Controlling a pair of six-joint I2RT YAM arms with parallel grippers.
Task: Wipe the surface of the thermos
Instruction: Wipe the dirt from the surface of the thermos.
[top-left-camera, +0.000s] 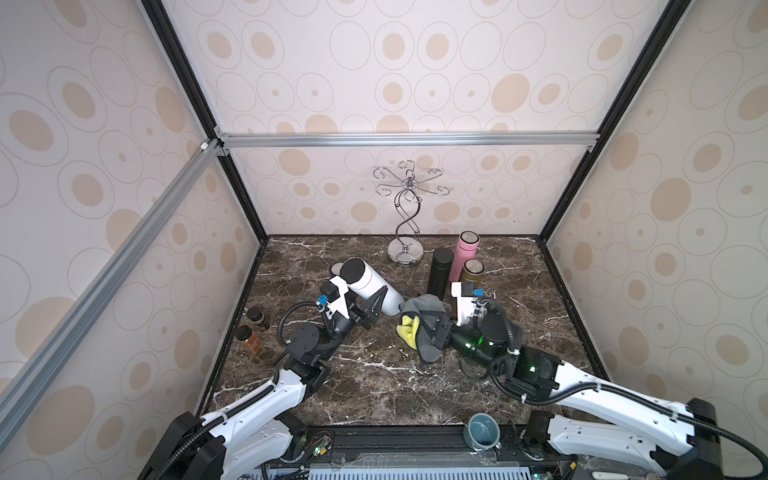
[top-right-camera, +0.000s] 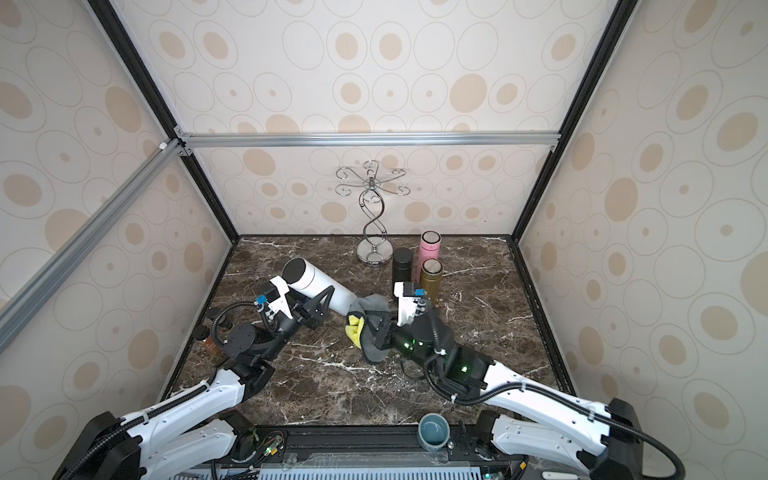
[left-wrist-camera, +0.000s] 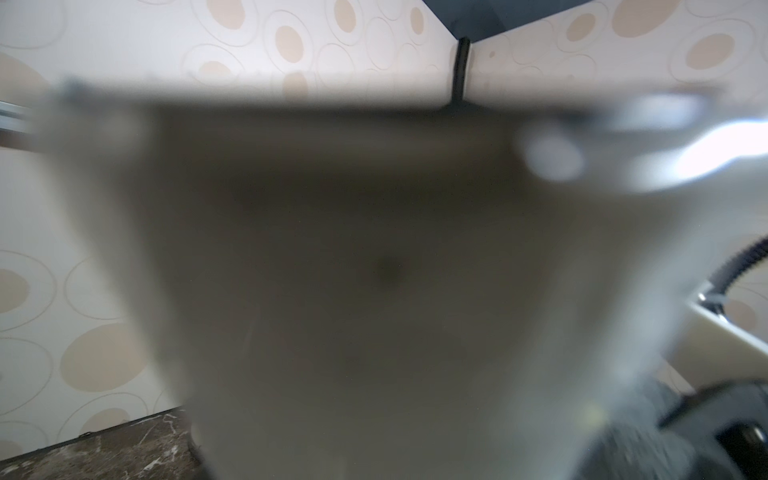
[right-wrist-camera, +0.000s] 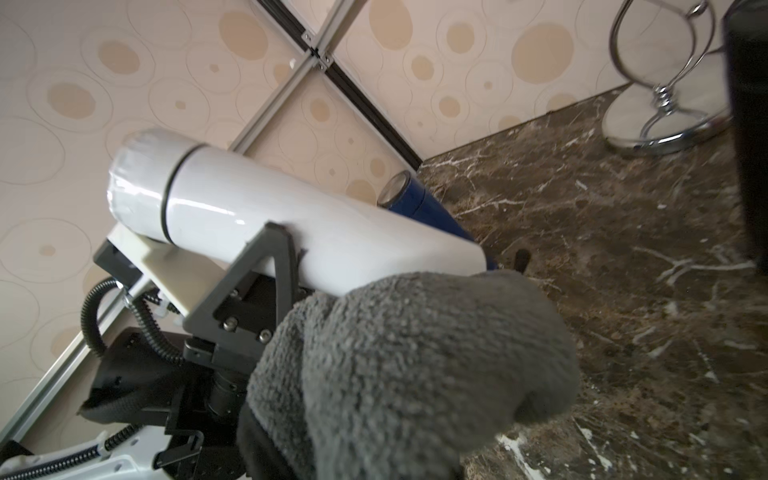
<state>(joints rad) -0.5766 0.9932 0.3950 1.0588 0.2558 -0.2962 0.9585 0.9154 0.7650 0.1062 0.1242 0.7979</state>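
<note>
My left gripper (top-left-camera: 371, 308) is shut on the white thermos (top-left-camera: 370, 286), holding it tilted above the marble table with its dark-topped lid toward the far left. One dark finger (right-wrist-camera: 270, 266) crosses the thermos (right-wrist-camera: 257, 216) body in the right wrist view. The left wrist view is almost filled by the blurred thermos (left-wrist-camera: 374, 270), so the jaws are hidden there. My right gripper (top-left-camera: 430, 332) is shut on a grey cloth (top-left-camera: 428, 309) with a yellow underside, which covers its fingers. The cloth (right-wrist-camera: 415, 365) bunches against the lower end of the thermos.
A black thermos (top-left-camera: 440, 276), a pink one (top-left-camera: 467, 253) and a gold one (top-left-camera: 471, 274) stand close behind my right wrist. A blue thermos (right-wrist-camera: 419, 203) stands behind the white one. A chrome hook stand (top-left-camera: 406, 249), two spice jars (top-left-camera: 253, 328) and a teal cup (top-left-camera: 483, 430) are also here.
</note>
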